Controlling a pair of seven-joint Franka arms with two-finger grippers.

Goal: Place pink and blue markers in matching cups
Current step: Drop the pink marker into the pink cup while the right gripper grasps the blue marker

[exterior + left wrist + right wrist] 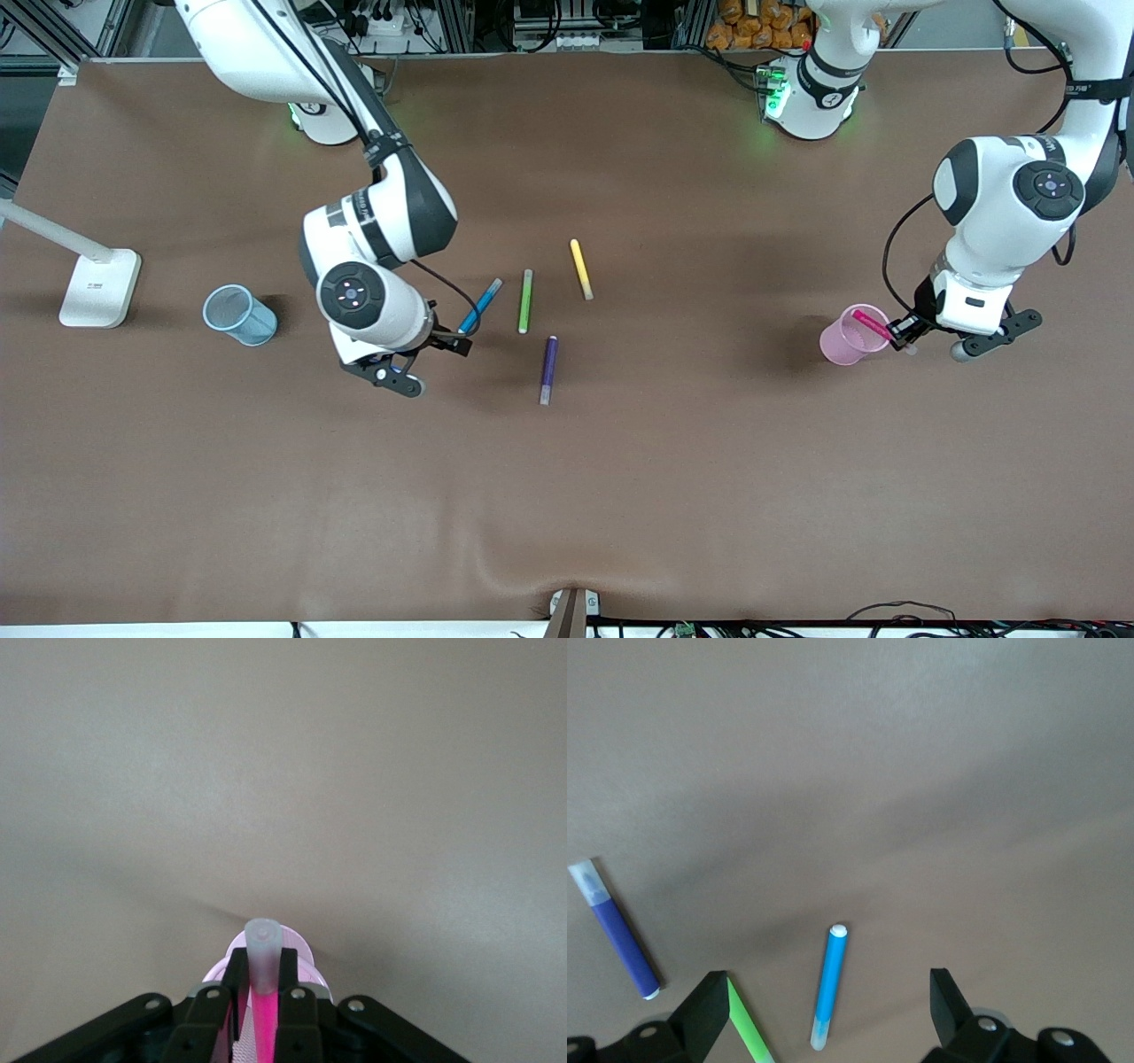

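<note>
The pink marker (873,325) is pinched in my left gripper (904,333), which is shut on it. The marker slants down with its magenta end over the mouth of the pale pink cup (849,338) at the left arm's end of the table. In the left wrist view the marker (266,1028) sits between the fingers, above the cup's rim (306,958). The blue marker (481,306) lies on the table. My right gripper (450,342) hovers over its nearer end, open and empty; the marker (830,983) shows between the spread fingers (704,1010). The light blue cup (239,315) stands toward the right arm's end.
A green pen (525,301), a yellow pen (580,268) and a purple pen (549,369) lie beside the blue marker. The green pen (749,1028) lies close by one right finger. A white lamp base (99,288) stands near the blue cup.
</note>
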